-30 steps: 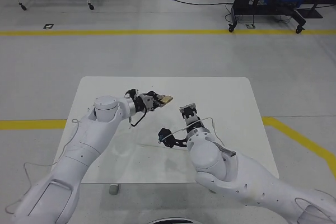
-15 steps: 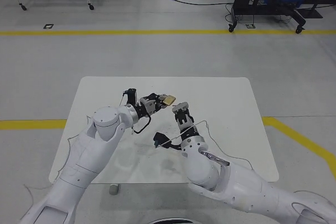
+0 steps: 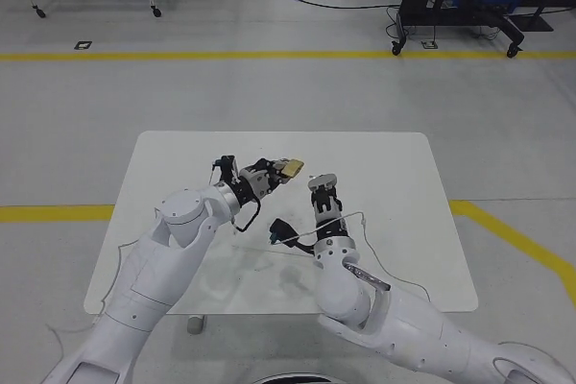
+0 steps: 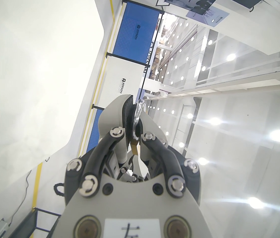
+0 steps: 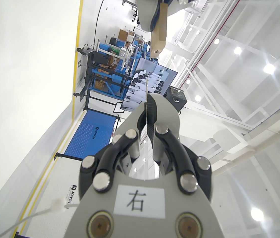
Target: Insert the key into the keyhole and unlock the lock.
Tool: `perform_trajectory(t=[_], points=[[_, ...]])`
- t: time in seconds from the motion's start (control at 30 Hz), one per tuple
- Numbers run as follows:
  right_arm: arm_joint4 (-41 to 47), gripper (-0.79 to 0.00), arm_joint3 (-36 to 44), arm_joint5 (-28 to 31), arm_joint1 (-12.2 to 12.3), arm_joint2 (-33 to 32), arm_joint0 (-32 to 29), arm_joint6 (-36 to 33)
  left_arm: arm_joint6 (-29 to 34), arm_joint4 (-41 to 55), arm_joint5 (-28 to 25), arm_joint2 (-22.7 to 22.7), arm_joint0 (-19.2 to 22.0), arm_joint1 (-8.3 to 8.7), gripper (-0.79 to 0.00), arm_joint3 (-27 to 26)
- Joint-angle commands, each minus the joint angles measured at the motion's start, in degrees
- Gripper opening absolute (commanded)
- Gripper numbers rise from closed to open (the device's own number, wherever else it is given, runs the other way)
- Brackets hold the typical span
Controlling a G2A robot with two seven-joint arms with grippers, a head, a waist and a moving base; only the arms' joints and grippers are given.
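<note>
A small brass lock [image 3: 289,168] is held above the white table [image 3: 394,163], with my left gripper [image 3: 276,172] shut on it. In the left wrist view, silvery metal and a sliver of brass [image 4: 135,147] sit between the closed fingers [image 4: 120,115]. The right wrist view shows the lock's brass body [image 5: 160,33] sticking out past the left gripper's fingertips, its end face turned toward the key. My right gripper [image 3: 321,182] is just right of the lock and shut on the key [image 5: 146,95], a thin blade seen edge-on. The key's tip points at the lock, with a gap between them.
A thin white cable [image 3: 355,216] loops off the right wrist over the table. The table's edges [image 3: 139,154] lie well outside both grippers. Yellow floor lines [image 3: 38,212] run beside the table.
The left arm has carried the lock a little to the right. The right gripper swung left toward the lock, then back right, and stays just beside it.
</note>
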State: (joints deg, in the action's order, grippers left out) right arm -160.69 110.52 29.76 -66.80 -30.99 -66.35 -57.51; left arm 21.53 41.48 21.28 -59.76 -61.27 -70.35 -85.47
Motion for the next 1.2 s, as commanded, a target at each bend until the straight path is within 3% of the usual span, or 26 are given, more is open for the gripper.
perform_trajectory(t=[0.0,0.4,1.17], points=[[-1.1,-0.785,-0.1,0.2,-0.5,0.2,-0.1,-0.4,0.3,1.0,0.6,0.3,0.4,-0.23,-0.785,0.5],[-5.1,-0.785,0.1,2.6,-2.8,-0.9,-2.2,0.7,2.6,1.1,-0.7,1.3,1.7,-0.95,-0.785,2.4],[-9.7,-0.785,-0.8,6.4,-6.2,-5.2,-5.7,3.9,2.0,-4.1,-1.5,1.7,0.7,-1.38,-0.785,0.4]])
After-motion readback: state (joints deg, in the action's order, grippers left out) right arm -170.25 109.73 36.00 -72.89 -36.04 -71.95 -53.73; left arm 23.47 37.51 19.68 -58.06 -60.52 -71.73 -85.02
